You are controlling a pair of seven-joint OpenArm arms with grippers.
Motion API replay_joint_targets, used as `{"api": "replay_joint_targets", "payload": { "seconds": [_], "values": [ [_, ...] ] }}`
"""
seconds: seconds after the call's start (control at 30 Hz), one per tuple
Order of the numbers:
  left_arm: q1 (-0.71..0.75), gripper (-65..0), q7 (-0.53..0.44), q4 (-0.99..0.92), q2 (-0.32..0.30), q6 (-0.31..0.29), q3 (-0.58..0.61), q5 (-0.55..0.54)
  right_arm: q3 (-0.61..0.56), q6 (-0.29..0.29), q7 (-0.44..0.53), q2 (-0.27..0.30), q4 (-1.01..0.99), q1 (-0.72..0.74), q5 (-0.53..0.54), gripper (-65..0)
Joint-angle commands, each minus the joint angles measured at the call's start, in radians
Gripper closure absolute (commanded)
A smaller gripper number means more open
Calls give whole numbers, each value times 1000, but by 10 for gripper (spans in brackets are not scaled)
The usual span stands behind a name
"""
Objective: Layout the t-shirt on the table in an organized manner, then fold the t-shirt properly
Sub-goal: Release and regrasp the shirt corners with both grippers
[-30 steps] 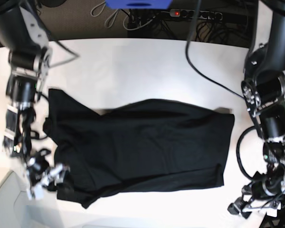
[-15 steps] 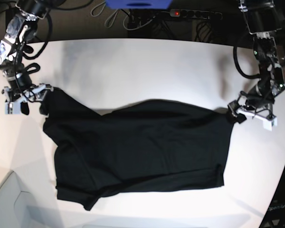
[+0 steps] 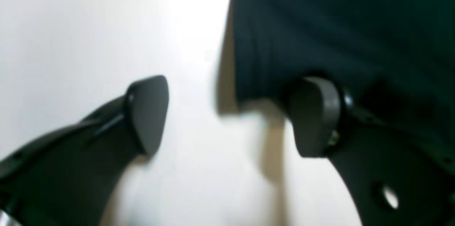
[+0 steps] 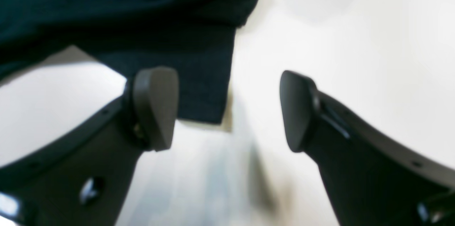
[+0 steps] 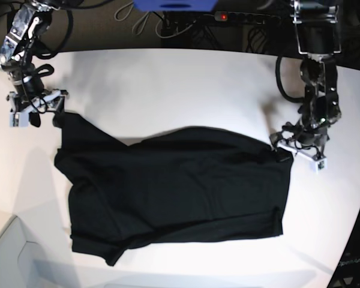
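White table (image 5: 168,84), black t-shirt (image 5: 180,192) atop

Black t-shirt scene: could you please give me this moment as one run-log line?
black cotton t-shirt: spread on white table, unfolded | left gripper: open at shirt corner | right gripper: open at opposite corner

- Left gripper (image 5: 298,150): jaws spread wide, nothing held between them; wrist angled downward, arm reaching in from the far edge.
- Right gripper (image 5: 33,111): jaws spread wide, nothing clamped; wrist pointing down, arm reaching from the far corner.
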Motion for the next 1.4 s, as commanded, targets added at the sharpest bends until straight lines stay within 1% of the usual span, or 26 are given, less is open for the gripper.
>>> {"api": "replay_joint_targets", "payload": {
  "seconds": [0.0, 0.1, 0.17, 0.2, 0.23, 0.27, 0.33, 0.4, 0.47, 0.5, 0.57, 0.6, 0.63, 0.67, 0.73, 0.83, 0.9, 0.97, 1.03, 1.1, 1.17, 1.27, 1.37],
  "values": [
    [-12, -520, 41, -28, 2, 0, 1, -3, 1, 8, 20, 11, 11, 5, 17, -451],
    [-49, -517, 41, -75, 3, -1, 16, 2, -2, 8, 15, 5, 11, 2, 17, -451],
    [-57, -516, 41, -78, 3, -1, 39, 2, -3, 8, 15, -18, 10, 2, 17, -451],
    [-57, -510, 41, -84, 3, -1, 45, 2, -3, 8, 15, -23, 10, 2, 17, -451],
    [-60, -488, 41, -90, 3, -1, 52, 2, -3, 8, 15, -26, 4, 2, 17, -451],
    [-60, -444, 41, -92, 5, -1, 59, 2, -6, 8, 15, -27, -13, 8, 17, -451],
    [-67, -322, 40, -92, 8, -1, 84, 2, -25, 8, 20, -26, -56, 16, 17, -451],
    [-75, -158, 40, -95, 26, -1, 98, 8, -51, 8, 23, -23, -101, 17, 17, -451],
    [-78, -2, 41, -110, 31, -1, 104, 9, -72, 8, 25, -21, -140, 34, 17, -450],
    [-78, 0, 43, -113, 31, -1, 99, 5, -77, 8, 25, -21, -156, 39, 17, -448],
    [-71, -20, 51, -98, 31, -1, 98, 2, -78, 9, 25, -21, -170, 42, 17, -445],
    [-67, -6, 52, -77, 28, -1, 96, 2, -80, 12, 25, -21, -171, 39, 17, -437],
    [-54, 0, 55, -43, 25, -1, 96, 0, -80, 22, 25, -21, -170, 36, 19, -410],
    [-28, 0, 67, -1, 23, -1, 96, 0, -80, 22, 25, -21, -170, 36, 19, -366],
    [20, -2, 124, 115, 17, -1, 59, 0, -78, 22, 17, -21, -170, 34, 19, -244],
    [72, -1, 261, 302, 26, -1, -41, 0, -74, 22, 12, -20, -148, 25, 17, -2],
    [84, -1, 357, 422, 29, -1, -103, 0, -74, 22, -11, -20, -59, -26, 17, 0],
    [81, -1, 445, 514, 33, -1, -169, 0, -74, 22, -29, -26, 88, -81, 19, -5],
    [74, -1, 506, 579, 33, -1, -229, 0, -74, 22, -32, -29, 263, -142, 22, 0],
    [45, -1, 529, 595, 33, -1, -265, 0, -74, 22, -32, -46, 392, -164, 22, 0],
    [3, -4, 532, 582, 33, -1, -289, 0, -72, 22, -31, -52, 466, -141, 22, 0],
    [-37, -5, 531, 522, 29, -1, -292, 2, -72, 22, -34, -52, 456, -33, 17, 0],
    [-97, -5, 526, 374, 34, -1, -289, 2, -74, 22, -40, -53, 369, 69, 17, 0]
  ]
}}
